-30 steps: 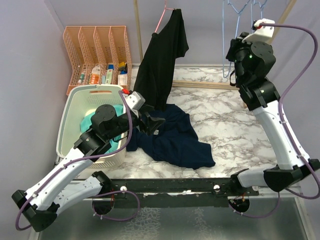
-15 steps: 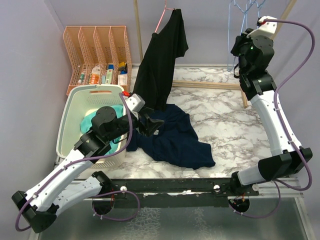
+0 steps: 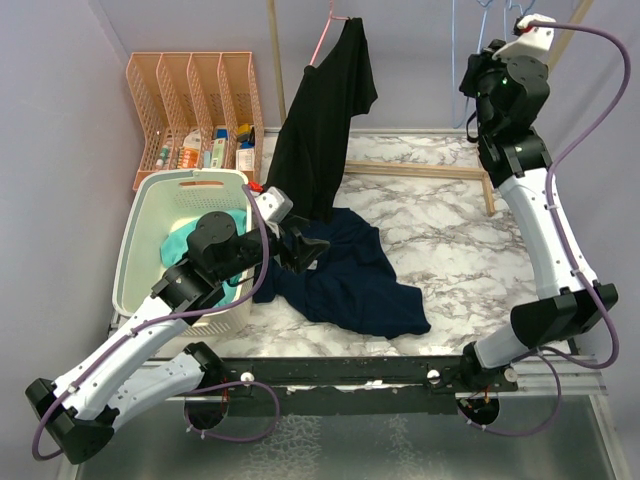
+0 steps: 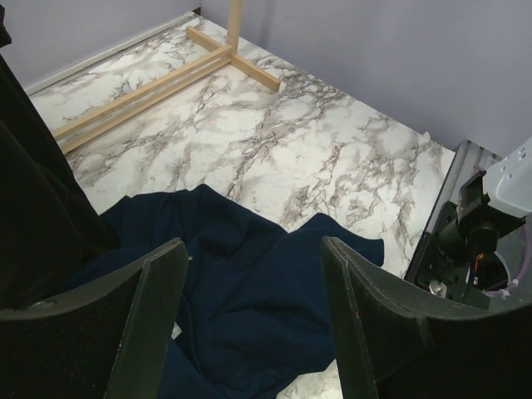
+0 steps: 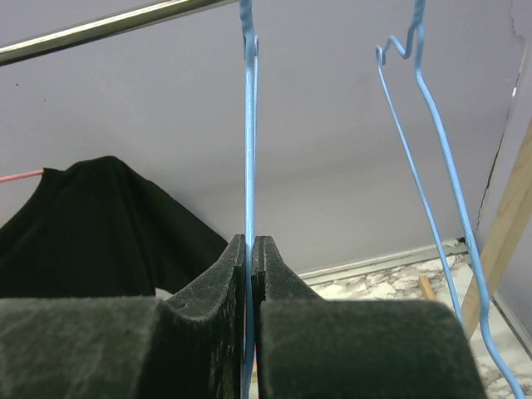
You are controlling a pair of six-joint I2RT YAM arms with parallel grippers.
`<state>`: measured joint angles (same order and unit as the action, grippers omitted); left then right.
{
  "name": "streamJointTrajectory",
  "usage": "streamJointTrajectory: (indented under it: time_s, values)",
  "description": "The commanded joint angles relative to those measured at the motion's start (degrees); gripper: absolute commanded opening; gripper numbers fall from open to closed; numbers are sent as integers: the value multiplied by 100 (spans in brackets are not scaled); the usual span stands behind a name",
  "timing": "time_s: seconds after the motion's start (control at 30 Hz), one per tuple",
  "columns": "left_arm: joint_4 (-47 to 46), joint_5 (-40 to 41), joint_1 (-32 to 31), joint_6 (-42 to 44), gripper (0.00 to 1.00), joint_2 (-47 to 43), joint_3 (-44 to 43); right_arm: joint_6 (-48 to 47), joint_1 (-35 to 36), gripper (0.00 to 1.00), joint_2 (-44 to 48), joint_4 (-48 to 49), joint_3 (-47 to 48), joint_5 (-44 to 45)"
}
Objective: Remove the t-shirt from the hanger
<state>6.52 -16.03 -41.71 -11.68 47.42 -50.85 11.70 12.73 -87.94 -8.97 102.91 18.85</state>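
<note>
Your black t-shirt [image 3: 325,120] hangs on the thin pink hanger [image 3: 322,40] at the back, its lower end beside your left claw [image 4: 253,249]. That claw stands wide and empty over a crumpled navy t-shirt [image 3: 350,275]. Your right claw [image 5: 251,249] is pinched onto a blue wire hanger [image 5: 247,125]. The bottle labels [image 3: 205,150] in the orange rack [image 3: 190,90] are too small to read.

A black shirt [image 3: 325,130] is hanging from a pink hanger [image 3: 322,40] at the surface's 12 o'clock edge, draping down toward 7 o'clock, its lower end meeting a navy shirt [image 3: 350,280]. The navy shirt is lying crumpled mid-surface, spreading toward 5 o'clock. At 2 o'clock a thin blue hanger [image 5: 247,125] is hanging upright, pinched in the right tool [image 5: 251,249]; a second blue hanger [image 5: 432,150] is hanging beside it.
</note>
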Motion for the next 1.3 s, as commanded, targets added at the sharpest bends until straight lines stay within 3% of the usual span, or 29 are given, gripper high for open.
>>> streamJointTrajectory:
  time_s: [0.0,0.23,0.4,0.53,0.7,0.77,0.83,1.03,1.27]
  values:
    - [-78,-42,-12,-58,68,-79,42,-38,-43,1,-310,-15,467,-261]
    - [-66,-65,-13,-117,70,-39,41,81,-76,1,-871,-511,927,-466]
    - [-29,-67,-14,-133,71,11,44,227,-78,4,-609,-531,455,-726]
    - [-41,-67,-12,-167,74,127,42,380,-79,29,-21,-458,-244,-1093]
    - [-105,-38,-12,-293,86,420,95,486,-78,64,983,-414,-1367,-1768]
    - [-140,-4,-20,-394,91,562,153,499,-78,70,1398,-552,-1780,-2081]
    - [-194,28,-19,-487,94,701,251,541,-79,83,1847,-765,-2225,-2369]
    - [-456,59,-21,-919,95,1266,559,653,-78,98,3379,-1477,-3567,-2869]
    - [-227,928,-231,-1328,99,2419,597,1205,-78,100,4952,-2104,-4946,-3544]
